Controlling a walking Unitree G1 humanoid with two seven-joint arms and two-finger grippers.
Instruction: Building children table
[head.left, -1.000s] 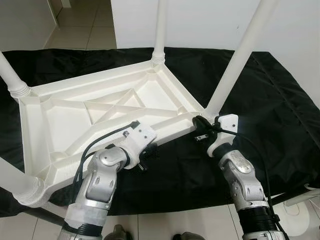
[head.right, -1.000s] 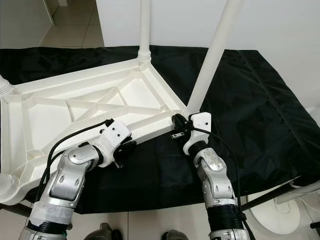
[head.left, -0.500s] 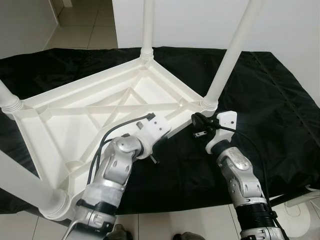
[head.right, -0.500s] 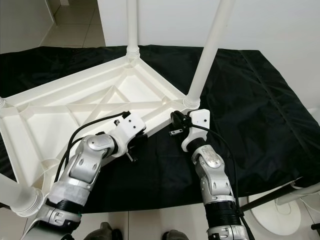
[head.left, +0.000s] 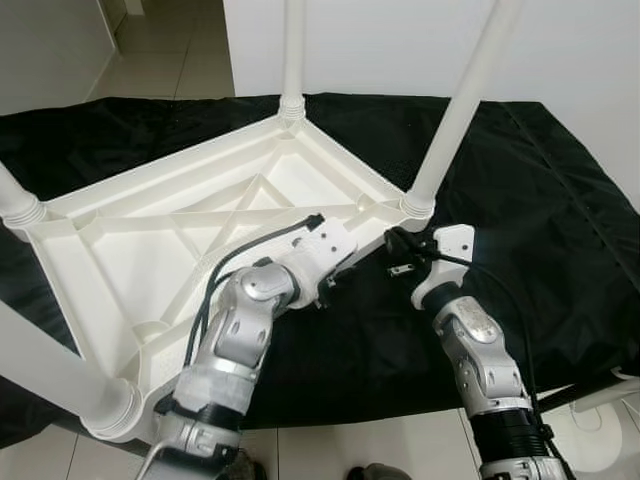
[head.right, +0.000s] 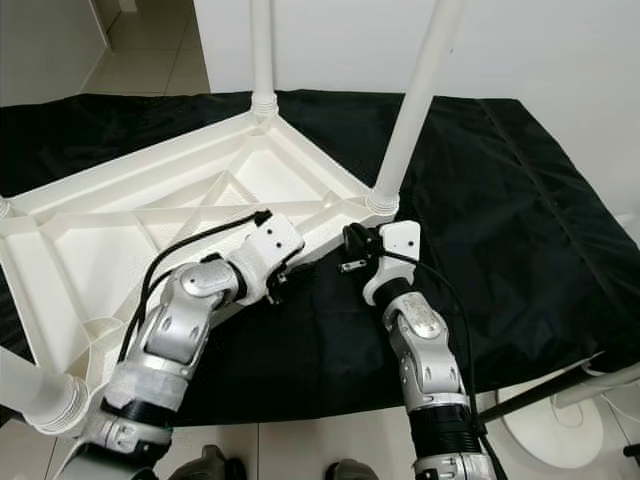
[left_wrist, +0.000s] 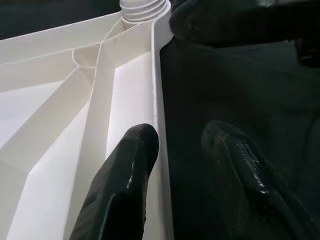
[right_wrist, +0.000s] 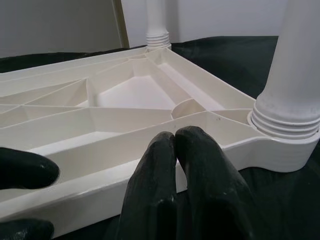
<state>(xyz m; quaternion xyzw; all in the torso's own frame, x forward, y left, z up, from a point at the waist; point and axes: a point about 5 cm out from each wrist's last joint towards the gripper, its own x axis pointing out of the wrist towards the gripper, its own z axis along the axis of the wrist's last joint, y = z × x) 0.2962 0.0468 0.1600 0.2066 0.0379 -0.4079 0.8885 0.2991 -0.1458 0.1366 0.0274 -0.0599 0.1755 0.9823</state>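
The white plastic table lies upside down on the black cloth covering the surface, legs pointing up. Since a second ago my left arm has swung along the table's near rim toward the near right leg, and my left end effector now sits at that rim, much closer to my right end effector than before. The right one has hardly shifted; it holds just short of the leg's ribbed collar.

My left wrist view adds what the head views cannot: the two black fingers are apart and straddle the thin rim wall, one inside the table's hollow, the other over the cloth outside. Whether they press the wall I cannot tell. My right wrist view shows that end effector's fingers together, tips against or just off the rim beside the collar, with the left fingertips dark at the frame's edge.

From the head, the left fingers are mostly tucked under the white wrist housing, while the right ones show to the left of theirs. All four legs are cut off by the frame.
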